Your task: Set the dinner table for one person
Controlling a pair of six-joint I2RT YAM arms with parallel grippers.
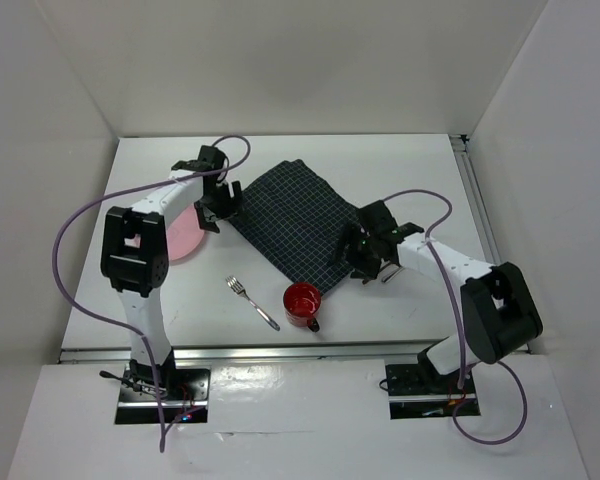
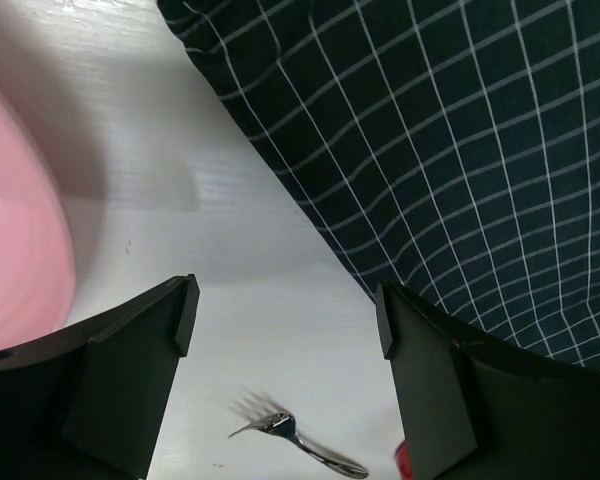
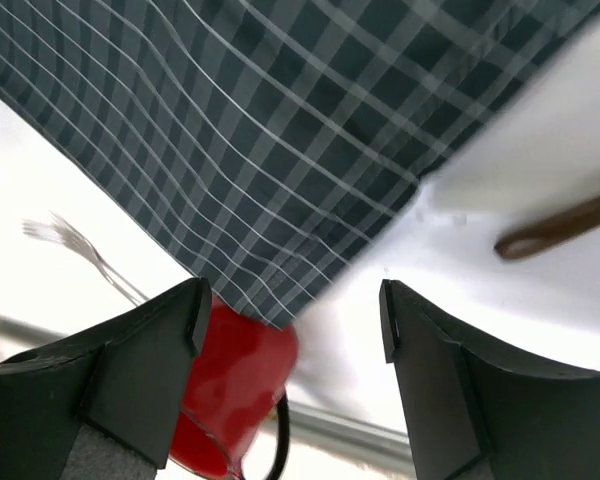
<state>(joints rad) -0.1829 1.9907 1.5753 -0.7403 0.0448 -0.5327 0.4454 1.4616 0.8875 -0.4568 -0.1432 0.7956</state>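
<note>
Holds nothing in the left gripper (image 2: 285, 315), jaws spread apart just above the bare white dinner table (image 2: 230, 230). Finds a pink plate (image 2: 15, 250) off its left finger, the dark checked placemat (image 2: 460, 150) off its right, and a fork (image 2: 295, 440) low between the two fingers. Shows the right gripper (image 3: 290, 320) likewise parted and empty, over the placemat's edge, with a red mug (image 3: 235, 390) beside its left finger.
</note>
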